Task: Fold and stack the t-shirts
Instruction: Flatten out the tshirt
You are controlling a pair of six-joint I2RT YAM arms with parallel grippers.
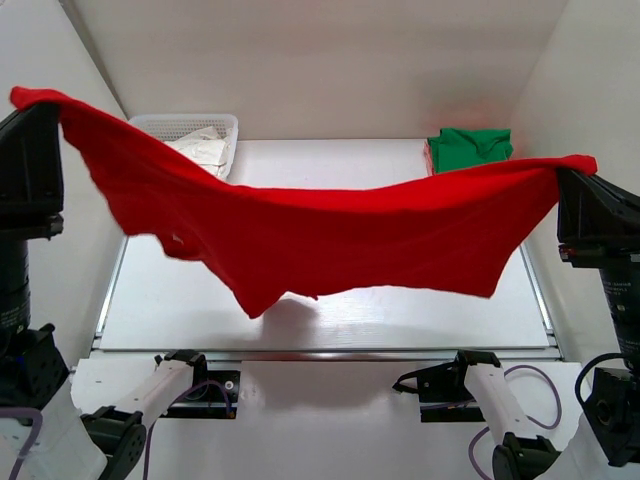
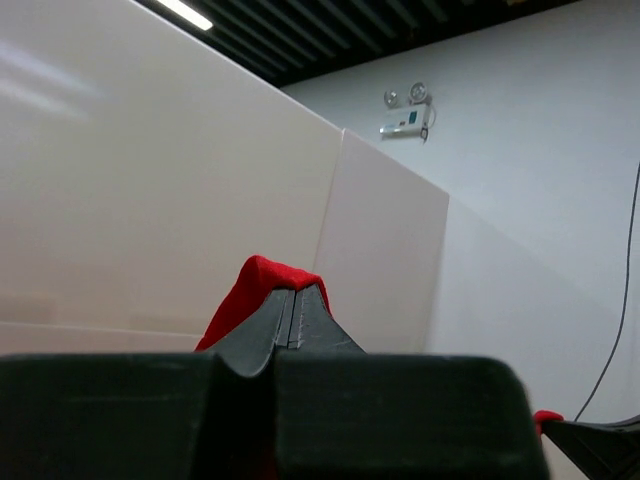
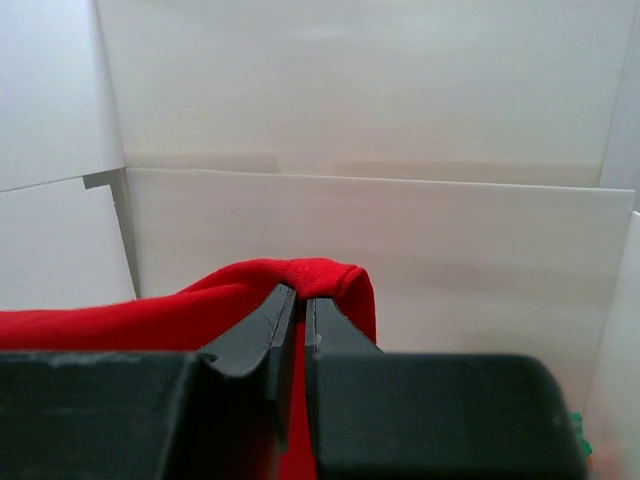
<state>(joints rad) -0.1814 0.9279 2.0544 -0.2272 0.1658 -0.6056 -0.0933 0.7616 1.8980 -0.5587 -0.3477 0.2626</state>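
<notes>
The red t-shirt [image 1: 350,230] hangs in the air across the whole width of the top view, stretched between the two arms and clear of the bench [image 1: 180,300]. The left pincer [image 1: 38,105] is pinched shut on one end of it at the upper left of the frame. The right pincer [image 1: 566,168] is likewise closed on the other end at the right edge. Both wrist views show the fingers pressed together with a small fold of red cloth caught at their tips. The cloth sags in the middle, and its lowest corner droops toward the lower left of centre. It is bunched and uneven along the bottom edge rather than hanging square. The step in hand looks like spreading the shirt so that it can be laid flat for folding. To do it well, the arms should probably draw apart a little to take out the sag. They should then come down together at the same rate, so the hanging edge touches the bench first and the rest can be dragged out smooth behind it. The landing spot should be the bare middle of the bench. That lies well short of the folded green t-shirt [image 1: 470,148] at the upper right and the white mesh basket [image 1: 150,122] with off-white cloth [image 1: 205,150] at the upper left. Each grip holds only a thin fold, so a hard tug could pull it free.
</notes>
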